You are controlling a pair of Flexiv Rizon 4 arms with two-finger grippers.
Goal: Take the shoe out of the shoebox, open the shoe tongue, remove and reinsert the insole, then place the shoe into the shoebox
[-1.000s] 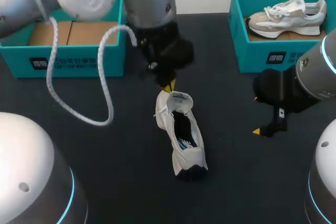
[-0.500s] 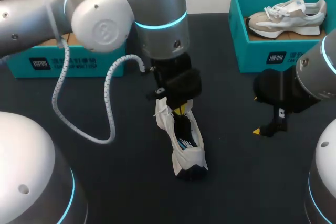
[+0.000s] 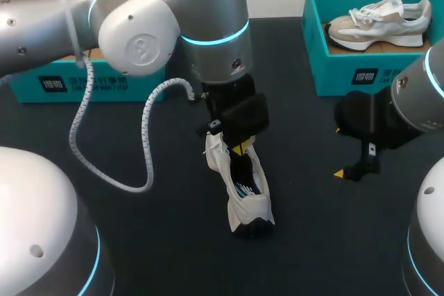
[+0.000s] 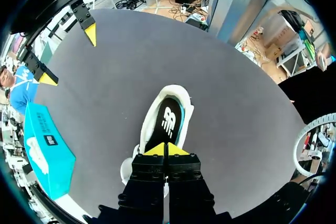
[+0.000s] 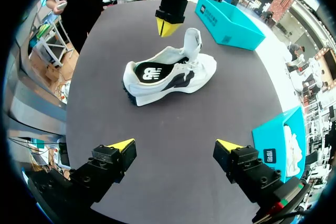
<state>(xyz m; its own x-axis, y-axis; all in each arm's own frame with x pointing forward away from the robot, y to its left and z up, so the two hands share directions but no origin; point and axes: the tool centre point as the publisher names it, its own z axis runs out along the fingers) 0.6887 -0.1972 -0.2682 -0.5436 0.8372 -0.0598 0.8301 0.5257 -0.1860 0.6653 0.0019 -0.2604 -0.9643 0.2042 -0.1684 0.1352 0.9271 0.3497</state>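
The white shoe lies mid-table, out of its box, with its tongue upright so the insole shows. The left gripper hangs just over that opening, tips pressed together with nothing visible between them, probably aiming for the insole. The right gripper waits well apart, spread wide and empty.

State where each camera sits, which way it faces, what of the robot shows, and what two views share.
Head view: fixed above and behind, looking down on the table; both arms show, left gripper over the shoe, right gripper aside.
Left wrist view: on the left wrist, looking down along its shut gripper into the shoe.
Right wrist view: on the right wrist, looking across the table past its open gripper at the shoe.
Shared: both wrist views show the shoe and the other arm's gripper.
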